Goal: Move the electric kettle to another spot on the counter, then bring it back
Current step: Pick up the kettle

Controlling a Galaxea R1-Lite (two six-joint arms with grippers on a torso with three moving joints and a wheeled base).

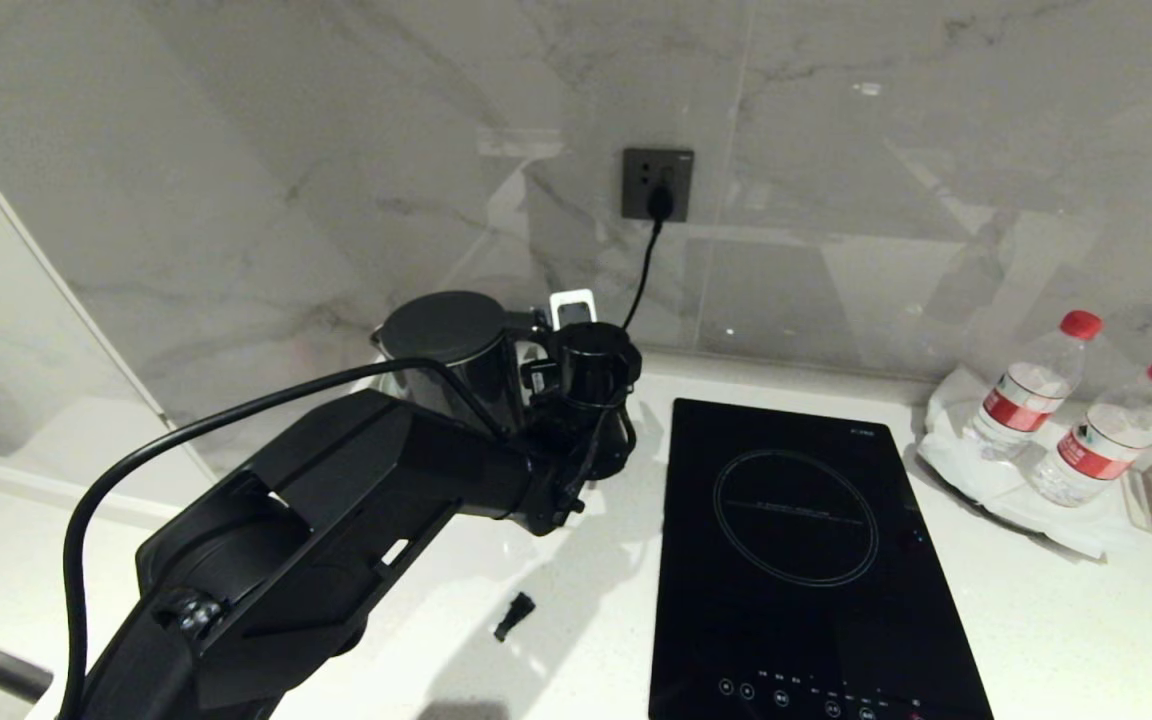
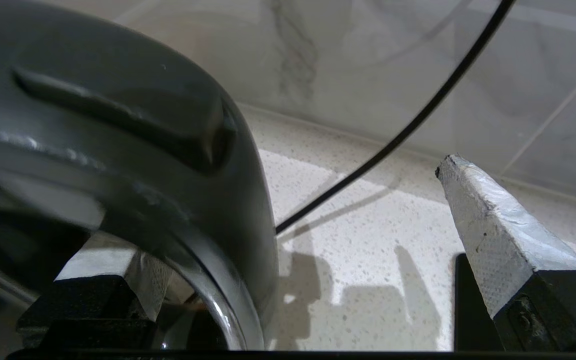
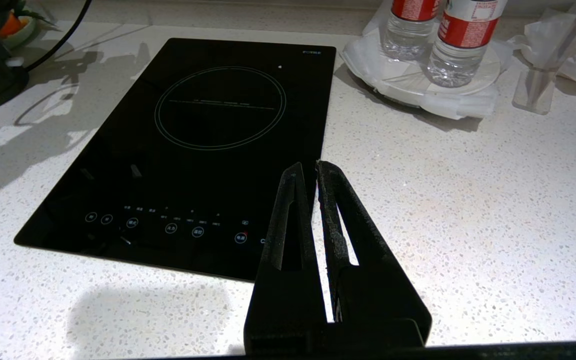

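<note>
Against the back wall of the counter (image 1: 576,590), the electric kettle (image 1: 456,350) stands; the left gripper (image 2: 288,240), spread wide and empty (straddling its handle), could snag the power cord (image 2: 398,135).

Bright overhead light, hard shadows on the counter (image 2: 368,210), wall glare.

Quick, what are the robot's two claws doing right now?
Left gripper: open, one finger inside the electric kettle handle, nothing gripped yet.
Right gripper: shut, empty, above the counter.
</note>
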